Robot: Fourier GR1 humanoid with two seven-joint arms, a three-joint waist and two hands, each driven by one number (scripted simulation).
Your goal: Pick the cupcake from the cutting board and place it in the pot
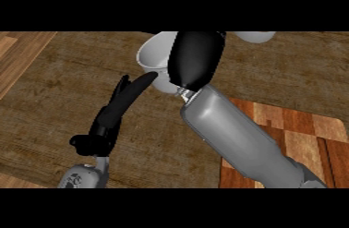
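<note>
A pale grey pot (151, 54) stands at the top middle of the counter. My right hand (196, 56) is right over it, showing only its black back and covering much of the pot. The cupcake shows nowhere; whether it is under that hand I cannot tell. The cutting board (300, 130), in checked light and dark wood, lies at the right, and its visible part is bare, with my right forearm crossing its left edge. My left hand (116, 109) is open at the left, fingers straight and pointing up towards the pot's lower rim.
A pale rounded shape (255, 36) shows at the top edge, right of the pot. A strip of lighter wood (17, 56) runs down the far left of the dark counter.
</note>
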